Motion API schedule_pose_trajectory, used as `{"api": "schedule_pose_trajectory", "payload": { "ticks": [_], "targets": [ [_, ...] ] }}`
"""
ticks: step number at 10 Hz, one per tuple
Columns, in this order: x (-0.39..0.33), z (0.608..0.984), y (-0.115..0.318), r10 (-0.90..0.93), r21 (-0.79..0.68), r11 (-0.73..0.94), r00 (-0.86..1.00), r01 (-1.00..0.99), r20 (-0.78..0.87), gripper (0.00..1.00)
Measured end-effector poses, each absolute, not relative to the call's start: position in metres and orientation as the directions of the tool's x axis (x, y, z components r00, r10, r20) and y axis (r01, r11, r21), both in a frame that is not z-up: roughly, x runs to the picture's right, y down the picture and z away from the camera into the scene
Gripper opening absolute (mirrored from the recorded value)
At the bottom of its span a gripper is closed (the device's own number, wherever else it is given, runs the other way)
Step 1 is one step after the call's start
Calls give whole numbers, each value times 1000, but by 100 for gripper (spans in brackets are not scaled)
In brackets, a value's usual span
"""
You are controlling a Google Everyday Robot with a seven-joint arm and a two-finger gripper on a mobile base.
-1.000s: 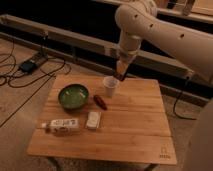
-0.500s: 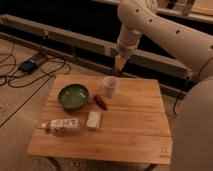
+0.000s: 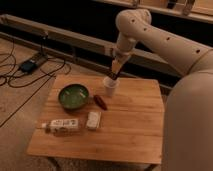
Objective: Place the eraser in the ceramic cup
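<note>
The white ceramic cup (image 3: 110, 86) stands upright at the back middle of the wooden table (image 3: 130, 125). My gripper (image 3: 115, 74) hangs from the arm straight down over the cup, its tip just above the far right of the rim. A small dark bit (image 3: 114, 76) shows at the gripper's tip; it may be the black eraser, but I cannot tell. No eraser lies on the table top.
A green bowl (image 3: 73, 96) sits left of the cup, with a red oblong item (image 3: 100, 102) between them and nearer the front. A white block (image 3: 93, 120) and a lying bottle (image 3: 61, 125) are at the front left. Cables (image 3: 25, 65) lie on the floor at left.
The gripper came down and slightly left, so its tip is now right over the cup's rim. Nothing on the table moved.
</note>
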State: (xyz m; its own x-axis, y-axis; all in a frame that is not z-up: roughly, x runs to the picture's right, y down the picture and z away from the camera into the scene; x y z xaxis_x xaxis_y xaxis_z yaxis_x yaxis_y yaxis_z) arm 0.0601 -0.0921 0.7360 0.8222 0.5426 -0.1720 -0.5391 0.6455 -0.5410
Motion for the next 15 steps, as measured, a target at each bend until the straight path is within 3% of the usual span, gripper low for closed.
{"api": "schedule_pose_trajectory", "payload": {
  "ticks": [15],
  "targets": [
    [58, 798, -104, 563, -477, 678, 812, -559, -152, 0]
  ]
}}
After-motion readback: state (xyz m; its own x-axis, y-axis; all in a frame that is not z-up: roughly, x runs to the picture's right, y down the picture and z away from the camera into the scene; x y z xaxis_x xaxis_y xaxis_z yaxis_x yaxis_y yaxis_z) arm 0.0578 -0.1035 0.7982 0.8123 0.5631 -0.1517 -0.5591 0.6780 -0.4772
